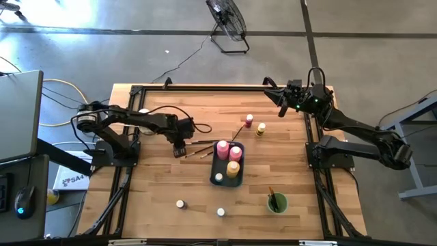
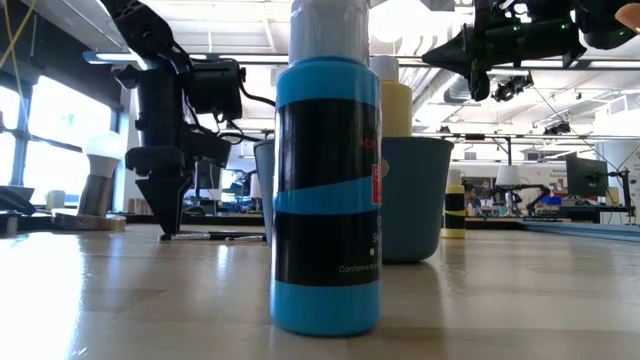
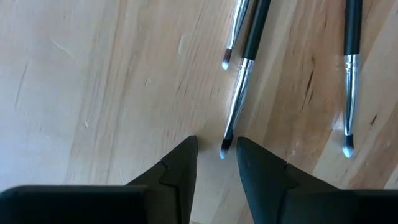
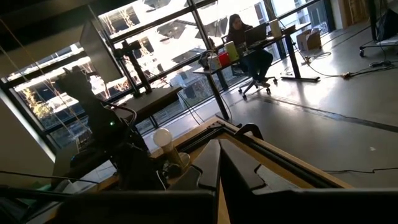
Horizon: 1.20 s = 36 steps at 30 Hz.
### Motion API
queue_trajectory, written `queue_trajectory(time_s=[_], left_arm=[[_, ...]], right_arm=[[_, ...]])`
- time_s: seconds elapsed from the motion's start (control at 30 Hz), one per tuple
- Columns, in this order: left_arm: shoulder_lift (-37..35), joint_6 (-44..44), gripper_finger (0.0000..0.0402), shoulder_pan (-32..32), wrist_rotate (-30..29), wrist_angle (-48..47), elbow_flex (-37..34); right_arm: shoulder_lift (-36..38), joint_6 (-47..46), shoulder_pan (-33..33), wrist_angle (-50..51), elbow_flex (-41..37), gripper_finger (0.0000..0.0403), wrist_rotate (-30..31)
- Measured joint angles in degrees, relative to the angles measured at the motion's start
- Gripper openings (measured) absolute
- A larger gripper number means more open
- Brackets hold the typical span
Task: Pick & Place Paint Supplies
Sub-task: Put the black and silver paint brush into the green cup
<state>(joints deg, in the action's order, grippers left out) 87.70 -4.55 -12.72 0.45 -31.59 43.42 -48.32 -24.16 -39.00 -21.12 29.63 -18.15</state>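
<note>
Three brushes (image 3: 245,68) flat on worktop (image 3: 112,87); my left pincer (image 3: 216,163) part-open, empty, straddling one tip for pickup. Right pincer (image 4: 217,171) closed, parked high.

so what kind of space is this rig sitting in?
Looks like an open-plan robotics lab or workshop. Concrete floor with a standing fan, glass walls and a person at a desk in the right wrist view, plus more benches behind the wooden table.
</note>
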Motion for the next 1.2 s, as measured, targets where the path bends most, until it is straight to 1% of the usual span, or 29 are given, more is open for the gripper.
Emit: queue_trajectory(time_s=[0.1,0.33,0.4,0.6,0.77,0.93,1.0,1.2], left_arm=[[0.02,-0.05,0.0095,-0.01,0.19,-0.15,0.02],[0.04,-0.03,0.0017,-0.01,0.67,-0.17,0.07],[0.04,-0.03,0.0005,0.01,0.7,-0.22,0.07],[0.04,1.33,0.0004,-0.04,2.71,-0.71,0.07],[-0.3,1.3,0.0002,-0.08,3.28,-1.43,0.1],[-2.11,1.28,0.0001,0.08,6.71,-4.9,0.32],[-3.06,1.28,0.0001,0.12,6.47,-6.69,1.88],[-5.14,1.39,0.0,0.03,1.84,-13.78,7.23]], right_arm=[[-0.02,0.0,0.0,0.0,-0.01,0.0002,0.0],[-0.02,0.01,0.0,0.0,-0.01,0.0002,0.01],[-0.02,0.02,0.0,0.0,0.0,0.0002,0.0],[-0.02,0.02,0.0,0.0,-0.01,0.0002,0.02],[-0.02,0.02,0.0,0.0,0.0,0.0002,0.0],[-0.02,0.02,0.0,0.0,0.0,0.0002,0.0],[-0.02,0.02,0.0,-0.01,-0.01,0.0002,0.0],[-0.02,0.25,0.0,-0.02,0.0,0.0002,0.0]])
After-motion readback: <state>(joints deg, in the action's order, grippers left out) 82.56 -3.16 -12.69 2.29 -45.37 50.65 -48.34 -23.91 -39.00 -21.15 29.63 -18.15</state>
